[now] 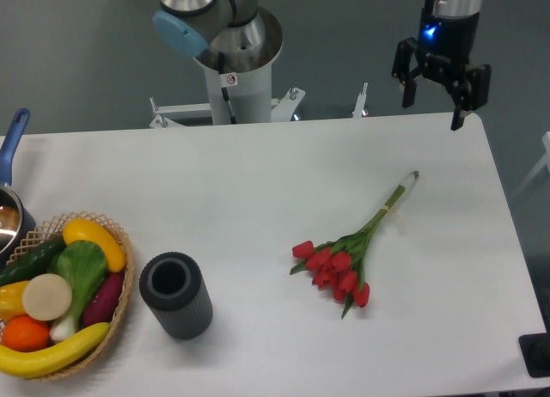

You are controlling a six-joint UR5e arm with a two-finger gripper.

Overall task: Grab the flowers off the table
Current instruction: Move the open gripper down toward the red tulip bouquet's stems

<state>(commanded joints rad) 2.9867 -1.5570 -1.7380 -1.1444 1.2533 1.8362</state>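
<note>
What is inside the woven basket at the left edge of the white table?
The round woven basket holds a yellow banana, a green leafy vegetable, a dark cucumber and an orange fruit. Anything beneath them, and the basket's bottom, is covered.

I see a smooth, matt white table [258,174]. The flowers [337,270] look like plastic, petals faintly shiny. My gripper [436,94] is matt black, metal or plastic I cannot tell. The dark cylinder [176,296] has a ribbed, dull side. The basket [120,307] is woven wicker, holding glossy fruit.
</note>
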